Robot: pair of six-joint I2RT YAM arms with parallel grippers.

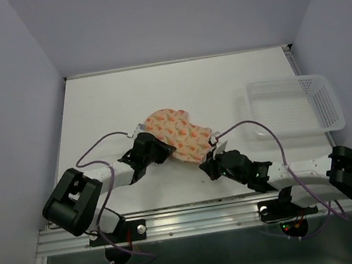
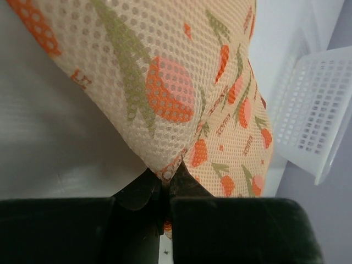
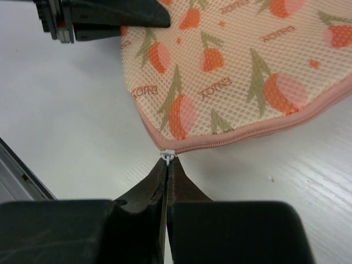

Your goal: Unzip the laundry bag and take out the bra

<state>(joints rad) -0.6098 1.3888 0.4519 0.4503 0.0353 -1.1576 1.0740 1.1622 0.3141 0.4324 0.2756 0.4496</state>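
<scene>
The laundry bag (image 1: 177, 132) is a peach mesh pouch with orange-red and green marks and lies mid-table. Its pink zip edge (image 3: 264, 131) runs closed along its right side. My left gripper (image 1: 165, 148) is shut on the bag's left edge, and a pinched fold of mesh (image 2: 165, 168) shows between the fingers. My right gripper (image 3: 168, 165) is shut on the small white zip pull (image 3: 168, 157) at the bag's near corner. In the top view it (image 1: 208, 165) sits at the bag's lower right. The bra is hidden.
A clear white mesh basket (image 1: 290, 106) stands at the right of the table, also seen in the left wrist view (image 2: 319, 115). The metal rail (image 1: 194, 215) runs along the near edge. The left gripper's fingers (image 3: 110, 16) show at the top of the right wrist view.
</scene>
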